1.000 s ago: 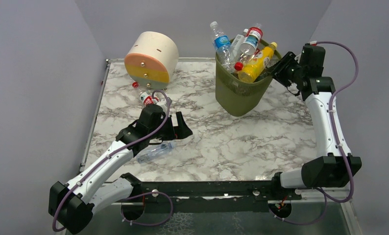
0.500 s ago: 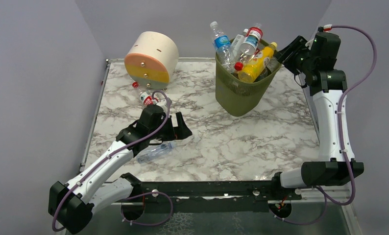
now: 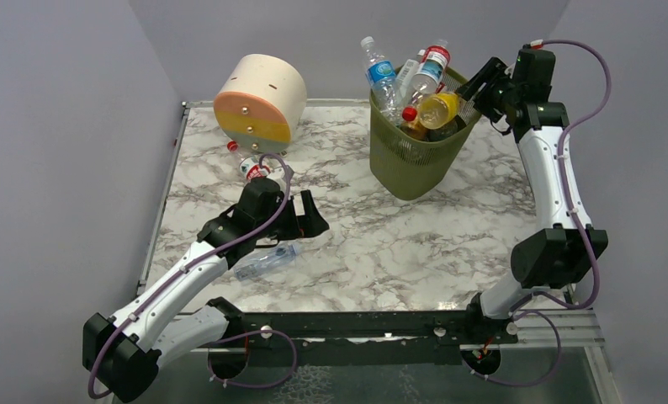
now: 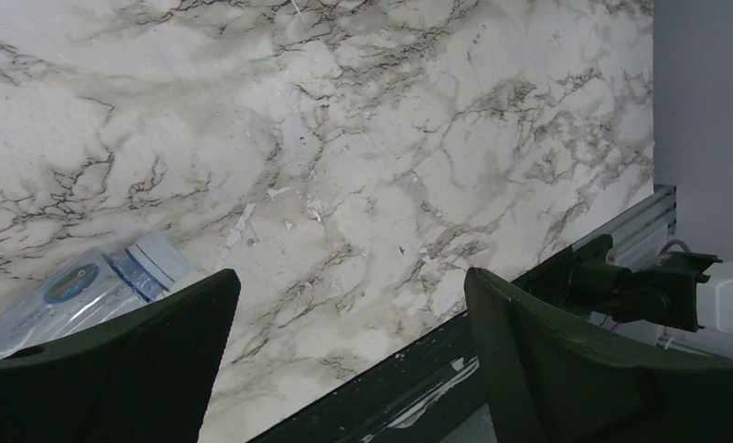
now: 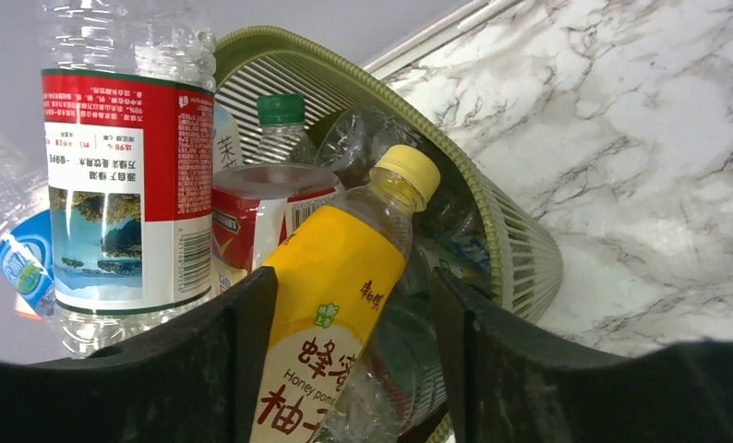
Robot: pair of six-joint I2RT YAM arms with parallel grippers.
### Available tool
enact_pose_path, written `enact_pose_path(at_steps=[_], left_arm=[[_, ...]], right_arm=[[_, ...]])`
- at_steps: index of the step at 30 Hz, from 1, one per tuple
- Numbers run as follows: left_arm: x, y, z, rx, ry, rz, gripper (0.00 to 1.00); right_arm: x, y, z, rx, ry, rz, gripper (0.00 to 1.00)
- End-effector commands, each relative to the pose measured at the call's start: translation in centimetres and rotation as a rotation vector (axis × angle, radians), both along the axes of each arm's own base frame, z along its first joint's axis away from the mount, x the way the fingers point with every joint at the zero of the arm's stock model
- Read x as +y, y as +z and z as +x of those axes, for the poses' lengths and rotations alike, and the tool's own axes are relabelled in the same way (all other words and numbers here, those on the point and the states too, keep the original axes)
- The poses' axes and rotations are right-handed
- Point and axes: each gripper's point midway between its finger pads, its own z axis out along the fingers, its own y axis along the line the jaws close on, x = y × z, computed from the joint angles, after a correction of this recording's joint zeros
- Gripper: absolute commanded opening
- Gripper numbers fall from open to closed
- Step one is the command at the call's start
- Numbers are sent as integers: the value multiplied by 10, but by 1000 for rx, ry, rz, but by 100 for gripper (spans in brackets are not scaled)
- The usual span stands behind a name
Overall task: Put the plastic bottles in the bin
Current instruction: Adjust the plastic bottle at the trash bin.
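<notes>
The olive-green bin [image 3: 415, 160] stands at the back of the table, crammed with plastic bottles that stick out above its rim [image 5: 498, 209]. A yellow bottle [image 3: 438, 109] lies on top of the pile. In the right wrist view this yellow bottle [image 5: 335, 305] leans on one finger of my right gripper [image 5: 354, 277], with a gap to the other finger. The right gripper [image 3: 482, 82] is open, beside the bin's far right rim. My left gripper [image 3: 310, 215] hovers open and empty over the marble, beside a clear bottle [image 3: 266, 262] lying on the table.
A cream-orange-yellow round drawer box [image 3: 259, 97] stands at the back left. A red-labelled bottle [image 3: 251, 166] lies in front of it. The table's black front rail [image 4: 437, 369] shows between the left fingers. Grey walls close in on three sides.
The right gripper has opened and risen to the bin's rim; the yellow bottle has dropped from lying across the rim to deeper on the pile. The left arm has not moved.
</notes>
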Motion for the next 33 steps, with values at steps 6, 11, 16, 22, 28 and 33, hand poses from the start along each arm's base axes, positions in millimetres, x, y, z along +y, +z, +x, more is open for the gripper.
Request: enact_pose_path(at_steps=[6, 11, 16, 22, 28, 33], left_arm=[[0, 12, 10, -35, 21, 14, 98], [1, 8, 11, -30, 21, 22, 98], [-1, 4, 11, -21, 18, 25, 98], [-1, 5, 13, -25, 20, 24, 98], [-1, 2, 12, -19, 19, 26, 98], [-2, 1, 13, -18, 18, 27, 98]], right_arm=[[18, 7, 11, -82, 74, 68, 79], [16, 15, 7, -104, 66, 55, 79], [22, 1, 17, -39, 119, 55, 79], [28, -16, 19, 6, 145, 78, 69], [16, -13, 9, 28, 98, 30, 52], [13, -7, 4, 28, 99, 27, 57]])
